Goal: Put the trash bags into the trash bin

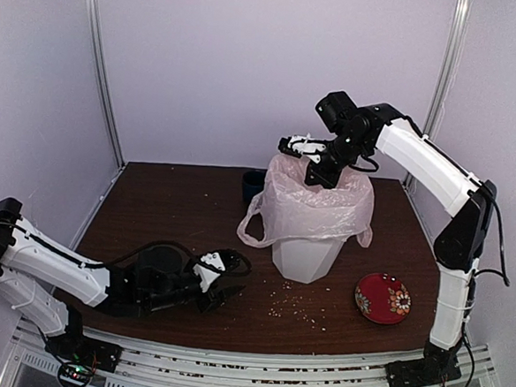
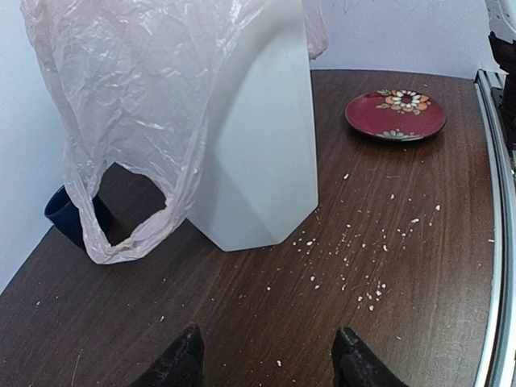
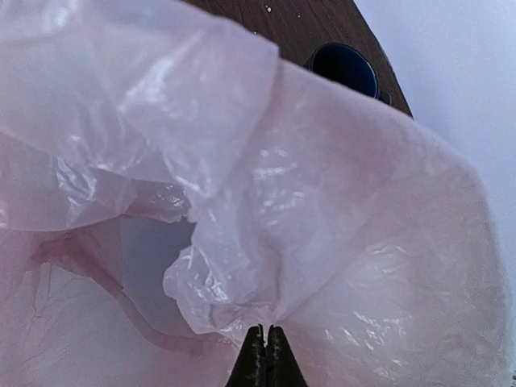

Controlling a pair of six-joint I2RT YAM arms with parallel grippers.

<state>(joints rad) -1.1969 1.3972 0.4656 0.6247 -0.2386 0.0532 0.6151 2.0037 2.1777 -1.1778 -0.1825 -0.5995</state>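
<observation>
The pale pink trash bag [image 1: 315,202] is draped over the top of the white faceted trash bin [image 1: 307,254], its mouth open over the rim. One handle loop [image 1: 251,228] hangs down the bin's left side. My right gripper [image 1: 316,176] is above the bin's rim, shut on a fold of the bag [image 3: 322,201]; its fingertips [image 3: 265,330] pinch the plastic. My left gripper [image 1: 225,289] is open and empty, low over the table in front of and left of the bin [image 2: 258,161]. The bag [image 2: 137,105] and its loop [image 2: 121,242] hang ahead of the left gripper [image 2: 270,339].
A small dark blue cup [image 1: 252,184] stands behind the bin to the left, partly hidden by the bag. A red flowered plate [image 1: 383,298] lies right of the bin. White crumbs [image 1: 294,307] are scattered on the brown table in front of the bin.
</observation>
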